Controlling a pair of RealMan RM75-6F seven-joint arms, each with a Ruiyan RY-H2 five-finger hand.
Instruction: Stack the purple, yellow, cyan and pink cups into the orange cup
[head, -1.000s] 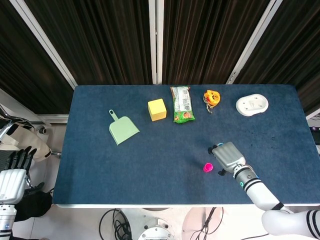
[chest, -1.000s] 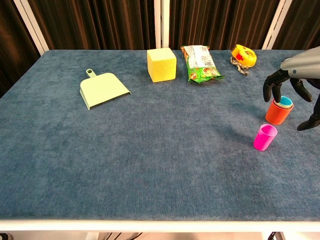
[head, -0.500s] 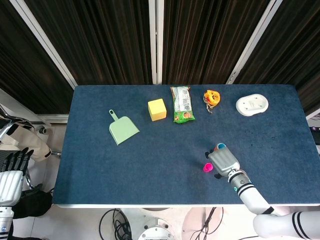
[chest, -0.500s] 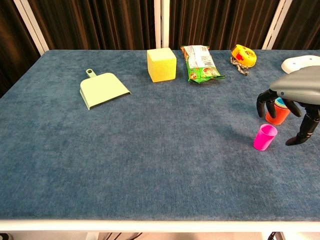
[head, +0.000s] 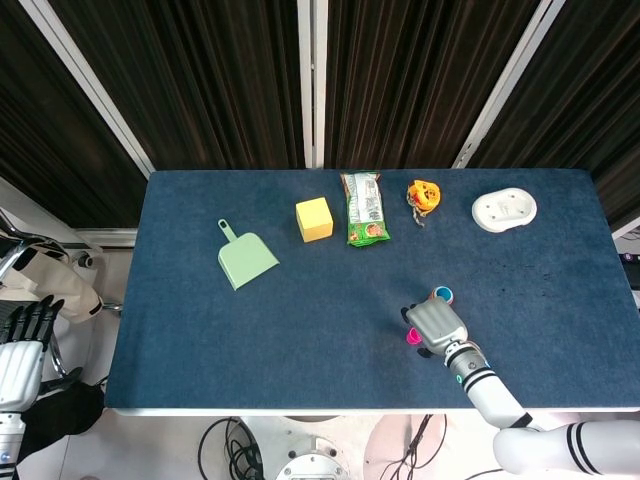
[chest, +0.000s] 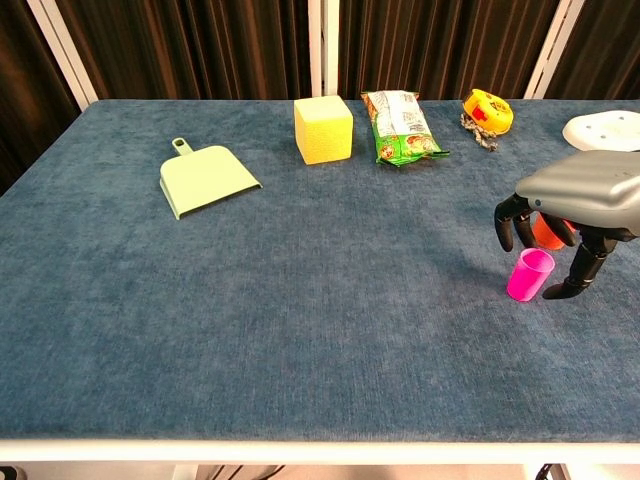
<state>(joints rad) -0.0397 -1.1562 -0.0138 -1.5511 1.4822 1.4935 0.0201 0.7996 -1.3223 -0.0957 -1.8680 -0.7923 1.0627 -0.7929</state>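
The right hand (chest: 560, 215) has slid leftward off the orange cup (chest: 545, 231) and now hangs over the pink cup (chest: 529, 275), fingers spread either side, holding nothing. The pink cup stands upright just beside the orange one, near the worktop's (chest: 300, 300) front right — wide bare cloth lies to its left. The left hand (head: 18, 355) waits off the worktop, fingers apart.

The right hand (chest: 560, 235) has drifted away from the orange cup (chest: 545, 230) and come over toward the pink cup (chest: 529, 275) — a second ago its fingers hung around the orange cup's rim. Now they are spread and pointing down on either side of the pink cup, not closed on it. From above, the hand (head: 433, 324) now covers most of the pink cup (head: 411, 337) — and the left hand (head: 20, 345) has stayed at the table's side.
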